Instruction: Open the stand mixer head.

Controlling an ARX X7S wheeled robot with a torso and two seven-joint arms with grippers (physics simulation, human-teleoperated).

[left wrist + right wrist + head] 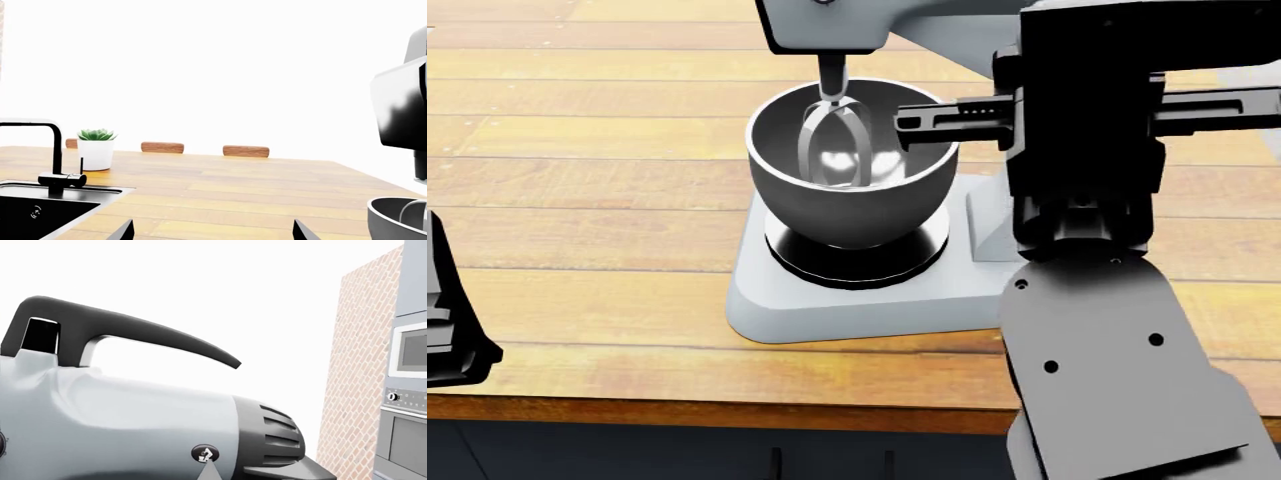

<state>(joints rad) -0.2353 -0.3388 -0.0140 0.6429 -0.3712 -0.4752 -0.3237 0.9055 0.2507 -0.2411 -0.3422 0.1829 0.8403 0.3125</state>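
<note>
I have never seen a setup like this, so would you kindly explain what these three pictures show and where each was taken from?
This is a simulated two-armed robot at a wooden counter. The head camera looks down on a grey stand mixer: its steel bowl sits on the base plate, with the beater hanging from the stand mixer head. The dark right arm reaches beside the mixer. The right wrist camera sees the mixer head close up, with its dark handle. The left wrist camera shows a sink, faucet and potted succulent. Nothing appears to be held.
</note>
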